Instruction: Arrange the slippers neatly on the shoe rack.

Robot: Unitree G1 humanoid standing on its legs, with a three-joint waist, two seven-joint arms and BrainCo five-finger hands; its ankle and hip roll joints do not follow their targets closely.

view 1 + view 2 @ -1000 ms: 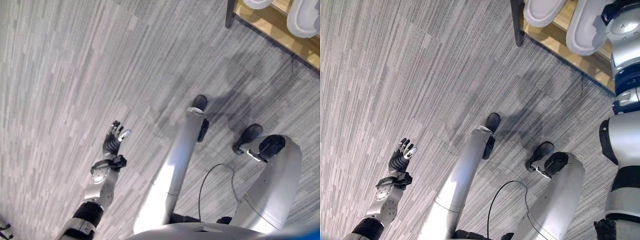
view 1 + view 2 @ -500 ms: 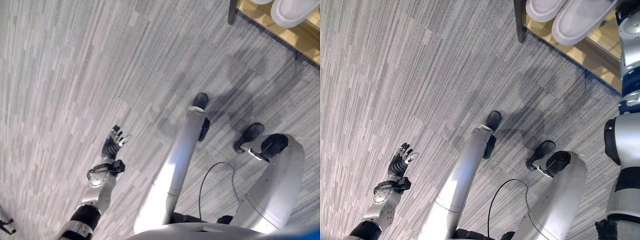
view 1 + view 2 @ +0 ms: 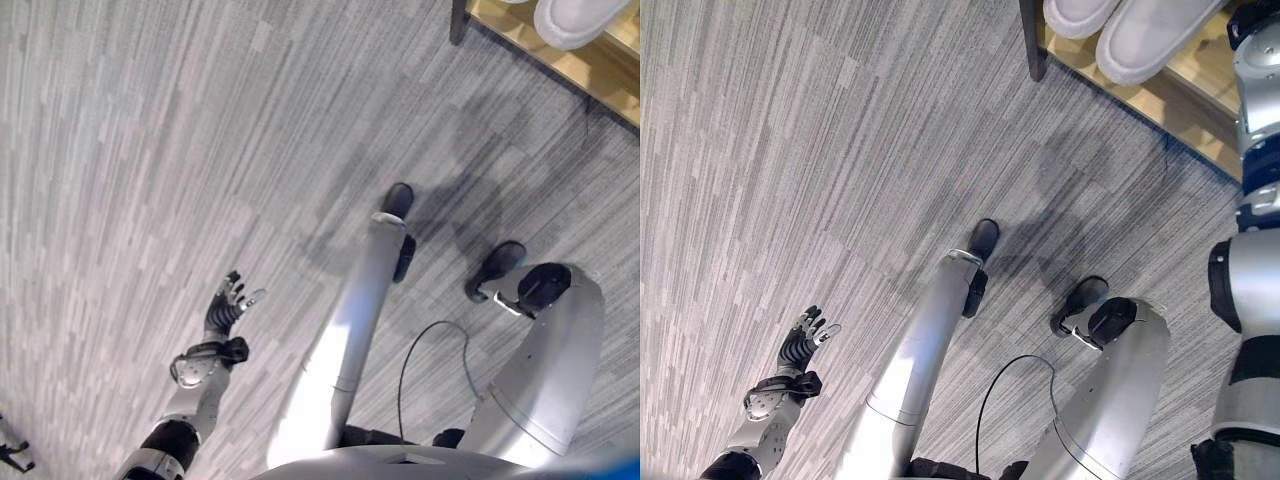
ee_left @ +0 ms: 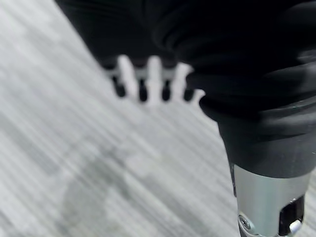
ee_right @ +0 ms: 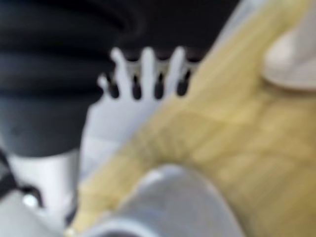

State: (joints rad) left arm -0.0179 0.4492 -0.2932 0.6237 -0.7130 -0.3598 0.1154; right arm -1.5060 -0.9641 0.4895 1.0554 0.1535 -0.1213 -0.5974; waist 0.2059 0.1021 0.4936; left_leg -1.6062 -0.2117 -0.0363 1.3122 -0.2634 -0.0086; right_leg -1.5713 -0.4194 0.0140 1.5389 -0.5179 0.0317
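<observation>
1. Grey striped carpet floor (image 3: 790,150) covers most of both eye views; a wooden shoe rack (image 3: 1160,95) sits at 1 o'clock.
2. Left hand (image 3: 800,345) hangs at 7 o'clock over bare carpet, fingers straight and spread, nothing in it. Its wrist view shows the fingers (image 4: 148,79) loose above the floor.
3. Right hand (image 5: 143,69) shows in its own wrist view: fingers straight, relaxed, empty, close above the wooden shelf. The right forearm runs along the 3 o'clock edge of the right eye view.
4. Two white slippers (image 3: 1145,35) lie side by side on the rack at 1 o'clock, touching or nearly so, toes toward the carpet.
5. Progress, as a judgement: both slippers are on the rack and look paired, both hands are free, so the task seems nearly done or done. No slipper lies on the carpet that shows.
6. Hidden or unclear: the slippers' far ends are cut off by the frame, so their alignment can't be checked. The pale shapes in the right wrist view are probably the slippers, too soft to be sure. Most of the rack is out of frame.
</observation>
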